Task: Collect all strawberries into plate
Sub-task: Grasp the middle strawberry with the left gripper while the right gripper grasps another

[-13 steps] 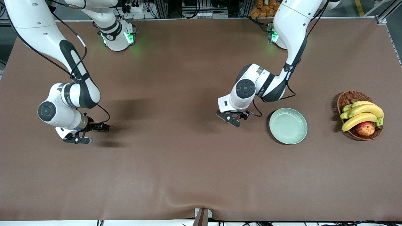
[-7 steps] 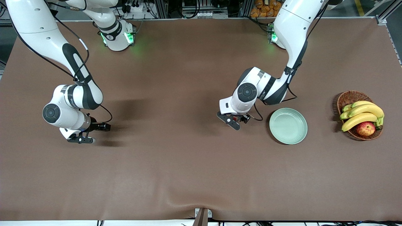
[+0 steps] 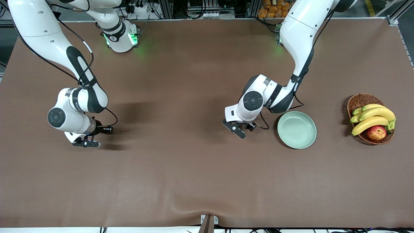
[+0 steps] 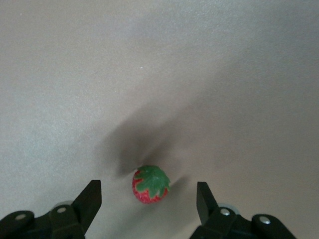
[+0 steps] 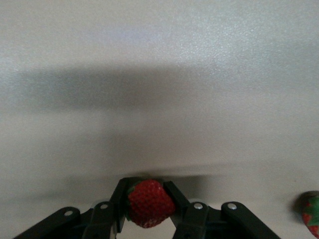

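The pale green plate (image 3: 297,129) lies bare, toward the left arm's end of the table. My left gripper (image 3: 237,127) (image 4: 148,190) is open and low over the table beside the plate. One strawberry (image 4: 150,184) lies on the cloth between its fingers, cap up and untouched. My right gripper (image 3: 85,142) (image 5: 148,201) is shut on a second strawberry (image 5: 148,202), low over the right arm's end of the table. A third strawberry (image 5: 311,214) lies on the cloth at the edge of the right wrist view. The front view shows no strawberry; the grippers hide them.
A brown wicker basket (image 3: 359,100) with bananas (image 3: 372,118) and a red-yellow apple (image 3: 376,132) stands at the left arm's end of the table, past the plate. A brown cloth (image 3: 181,174) covers the table.
My right gripper has shifted a little toward the table's middle and closed on its strawberry. My left gripper has shifted slightly over its strawberry. The plate and basket have not moved.
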Controlling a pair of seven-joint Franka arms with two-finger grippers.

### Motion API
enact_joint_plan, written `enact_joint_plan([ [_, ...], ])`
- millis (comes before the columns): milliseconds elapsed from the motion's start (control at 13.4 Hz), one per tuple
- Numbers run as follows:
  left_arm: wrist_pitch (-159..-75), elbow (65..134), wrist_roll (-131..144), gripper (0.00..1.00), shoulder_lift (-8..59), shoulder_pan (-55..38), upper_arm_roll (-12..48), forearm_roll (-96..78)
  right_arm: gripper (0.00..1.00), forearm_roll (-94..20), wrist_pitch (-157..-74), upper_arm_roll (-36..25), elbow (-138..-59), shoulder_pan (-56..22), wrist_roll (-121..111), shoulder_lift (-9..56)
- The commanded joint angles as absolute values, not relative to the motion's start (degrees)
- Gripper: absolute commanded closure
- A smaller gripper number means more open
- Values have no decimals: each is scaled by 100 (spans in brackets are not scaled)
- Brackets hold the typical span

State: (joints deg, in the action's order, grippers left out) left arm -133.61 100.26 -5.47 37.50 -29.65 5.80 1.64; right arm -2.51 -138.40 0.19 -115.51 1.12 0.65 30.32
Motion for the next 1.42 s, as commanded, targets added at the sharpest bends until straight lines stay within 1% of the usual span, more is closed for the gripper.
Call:
enact_joint_plan([
  [0,-13377,9879,-589,17,3876,-2962,589,369,91,-281,-13335,26,-11260,105,132,2918],
  [224,-13377,9896,-492,19,3885,-3006,589,369,91,-351,-12992,26,-10882,105,132,2918],
  [299,-13368,9905,-492,25,3876,-3015,589,360,91,-439,-12886,26,-10785,105,132,2918],
  [522,-13351,9923,-422,27,3920,-3041,589,369,91,-764,-12307,26,-10338,70,141,2927],
  [597,-13351,9905,-413,29,3955,-3050,589,369,91,-808,-12139,26,-10197,70,175,2935],
  [672,-13342,9897,-422,36,3955,-3050,589,369,93,-809,-12033,26,-10108,70,245,2944],
  [746,-13342,9896,-483,52,3955,-3032,589,369,93,-809,-12024,35,-10073,62,359,2944],
  [821,-13350,9888,-483,70,3964,-3041,589,369,93,-809,-12023,35,-10072,-8,508,2944],
  [896,-13351,9879,-492,91,3973,-3050,589,378,93,-809,-12023,44,-10046,-70,658,2944],
  [970,-13351,9870,-518,100,3990,-3050,580,395,93,-817,-12023,44,-9976,-88,720,2944],
  [1194,-13342,9879,-589,100,3841,-2962,580,387,94,-826,-11954,70,-9835,-193,948,2944],
  [1343,-13036,9896,-632,100,3473,-2744,589,387,94,-1035,-11831,123,-9721,-281,1299,2953],
])
